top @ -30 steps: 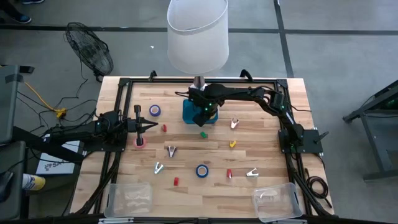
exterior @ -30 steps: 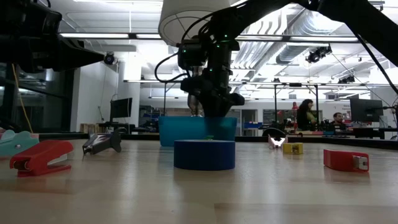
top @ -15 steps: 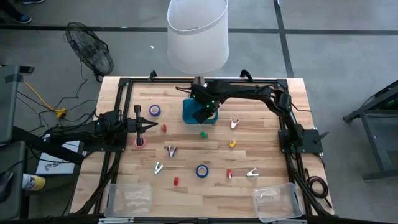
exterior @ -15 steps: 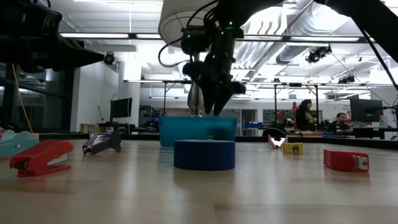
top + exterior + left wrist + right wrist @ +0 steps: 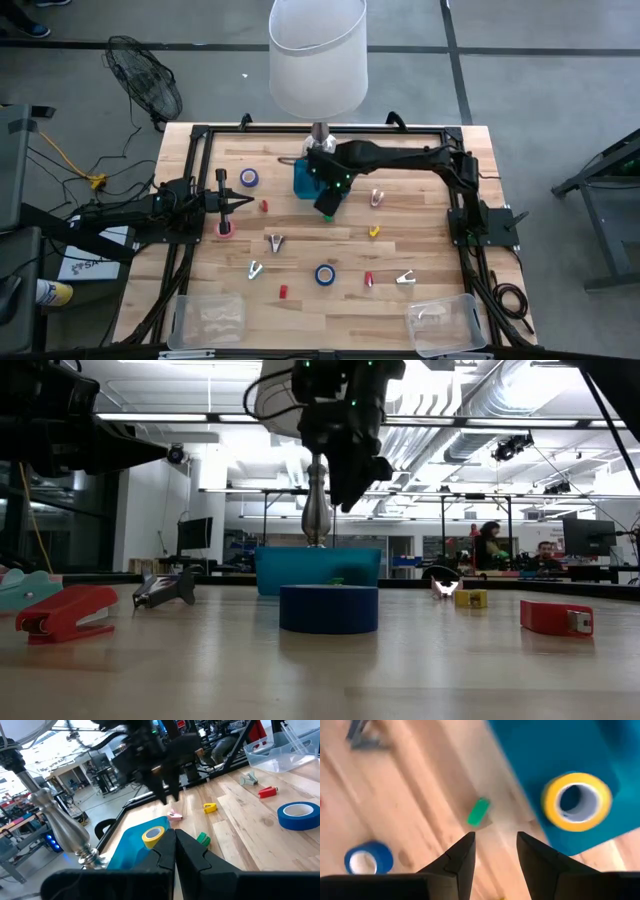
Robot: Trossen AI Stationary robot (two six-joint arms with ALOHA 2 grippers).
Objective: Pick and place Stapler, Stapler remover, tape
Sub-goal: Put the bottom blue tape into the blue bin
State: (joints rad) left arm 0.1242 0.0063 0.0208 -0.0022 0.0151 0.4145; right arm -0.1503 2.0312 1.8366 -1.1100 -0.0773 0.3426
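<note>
- Right claw (image 5: pixel 494 851): hovering part-open and empty beside the teal tray (image 5: pixel 305 178).
- Yellow tape (image 5: pixel 577 801): lying in that tray.
- Blue tape (image 5: pixel 325 274): sitting mid-bench, nearer the right arm.
- Left claw (image 5: pixel 243 204): waiting closed and empty.

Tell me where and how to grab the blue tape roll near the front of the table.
Blue tape roll lies flat on the table, hollow centre up. Come straight down from above, one finger in the hole, one outside, and pinch the ring wall. Nothing crowds it; the right claw, open and empty, is probably nearer.
</note>
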